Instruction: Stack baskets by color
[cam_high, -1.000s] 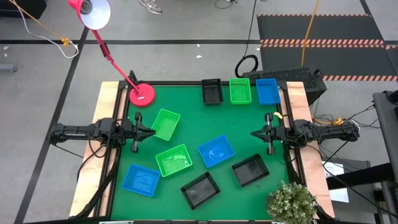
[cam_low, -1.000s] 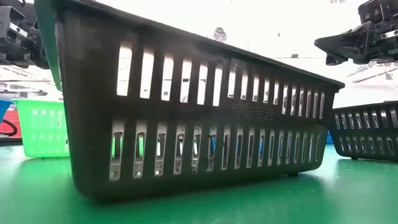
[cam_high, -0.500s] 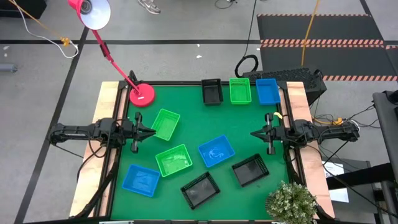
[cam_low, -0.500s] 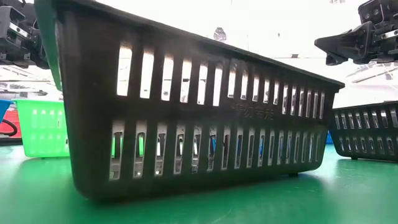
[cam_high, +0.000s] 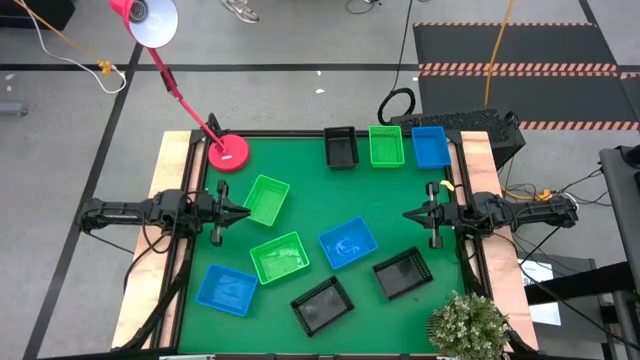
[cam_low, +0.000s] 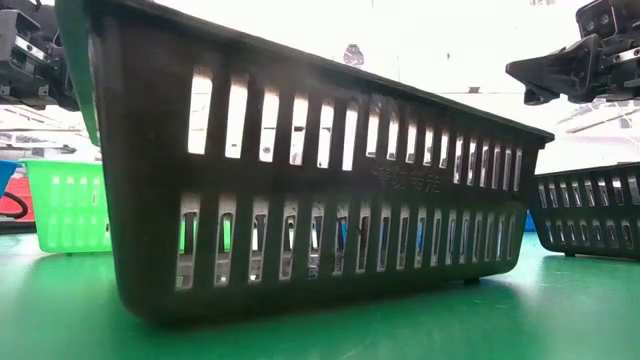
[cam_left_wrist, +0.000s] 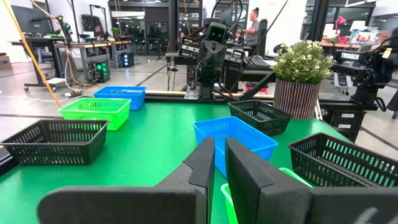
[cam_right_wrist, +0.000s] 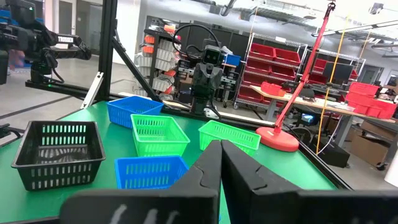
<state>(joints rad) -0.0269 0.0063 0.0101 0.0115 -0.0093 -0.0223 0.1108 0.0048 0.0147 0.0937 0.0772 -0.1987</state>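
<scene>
Nothing has moved in the last second, so stacking has not started. From above, the left gripper (cam_high: 243, 210) waits at the table's left edge and the right gripper (cam_high: 408, 215) at its right edge. The left is slightly open, the right closed, and both are empty. A black, a green and a blue basket (cam_high: 431, 146) sit in a row at the far edge. Six more baskets lie scattered in the middle and near side.

Down low, one black basket (cam_low: 300, 190) fills the picture and hides most others.

The left wrist view shows a potted plant (cam_left_wrist: 300, 76) and a person far behind.

The right wrist view shows the pink lamp base (cam_right_wrist: 278, 138).
</scene>
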